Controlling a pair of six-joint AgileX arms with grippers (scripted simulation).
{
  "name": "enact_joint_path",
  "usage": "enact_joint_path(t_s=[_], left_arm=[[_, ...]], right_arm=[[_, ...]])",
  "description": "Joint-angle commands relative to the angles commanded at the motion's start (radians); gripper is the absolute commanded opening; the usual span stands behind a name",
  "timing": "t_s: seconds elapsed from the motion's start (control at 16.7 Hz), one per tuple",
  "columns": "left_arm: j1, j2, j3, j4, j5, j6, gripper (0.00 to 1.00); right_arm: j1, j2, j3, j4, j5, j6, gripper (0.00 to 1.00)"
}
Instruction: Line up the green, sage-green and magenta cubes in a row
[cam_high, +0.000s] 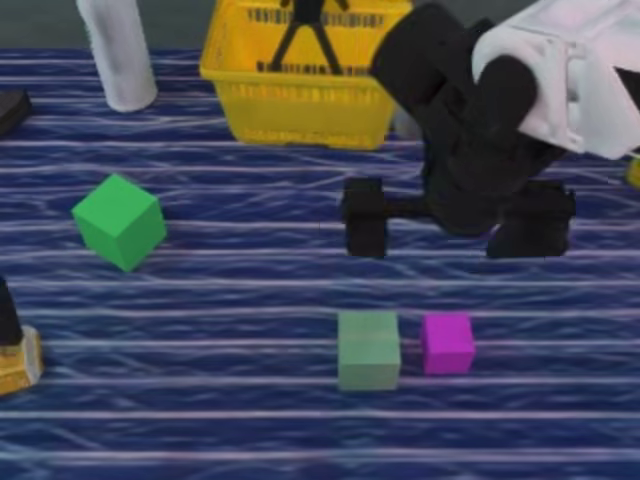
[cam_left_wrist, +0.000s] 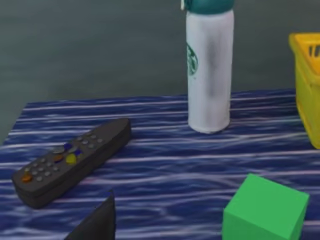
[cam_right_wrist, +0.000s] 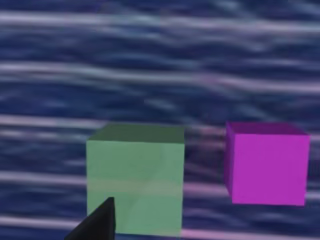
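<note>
The bright green cube (cam_high: 120, 220) sits turned at an angle on the table's left side, and also shows in the left wrist view (cam_left_wrist: 265, 215). The sage-green cube (cam_high: 368, 348) and the smaller magenta cube (cam_high: 447, 343) stand side by side near the front, with a narrow gap between them. My right gripper (cam_high: 448, 222) hovers open just behind that pair, holding nothing; its wrist view shows the sage-green cube (cam_right_wrist: 135, 177), the magenta cube (cam_right_wrist: 267, 165) and one fingertip (cam_right_wrist: 102, 220). My left gripper (cam_left_wrist: 200, 234) is parked at the left, open and empty, with one fingertip (cam_left_wrist: 102, 220) visible.
A yellow basket (cam_high: 300, 85) stands at the back centre. A white bottle (cam_high: 120, 55) is at the back left, with a dark remote (cam_left_wrist: 70, 160) lying nearby. An orange-yellow pack (cam_high: 18, 362) sits at the left edge.
</note>
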Motion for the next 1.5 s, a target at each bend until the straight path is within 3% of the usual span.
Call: enact_joint_path(t_s=[0.3, 0.6, 0.78, 1.08, 1.32, 1.5], left_arm=[[-0.029, 0.499, 0.412, -0.261, -0.002, 0.101, 1.00], [-0.064, 1.064, 0.851, -0.556, -0.004, 0.214, 1.00], [-0.085, 1.355, 1.089, -0.719, -0.004, 0.277, 1.00], [-0.114, 1.746, 1.427, -0.932, -0.002, 0.359, 1.00], [-0.128, 1.930, 1.597, -1.029, 0.000, 0.399, 1.00], [-0.131, 1.969, 1.636, -1.049, 0.001, 0.408, 1.00]], right_arm=[[-0.168, -0.476, -0.352, 0.208, 0.061, -0.181, 1.00], [-0.366, -1.030, -0.804, 0.463, 0.071, -0.383, 1.00], [-0.469, -1.318, -1.050, 0.614, 0.050, -0.486, 1.00], [-0.594, -1.641, -1.343, 0.845, -0.023, -0.601, 1.00], [-0.651, -1.792, -1.467, 0.976, -0.080, -0.643, 1.00], [-0.661, -1.830, -1.489, 1.005, -0.095, -0.649, 1.00]])
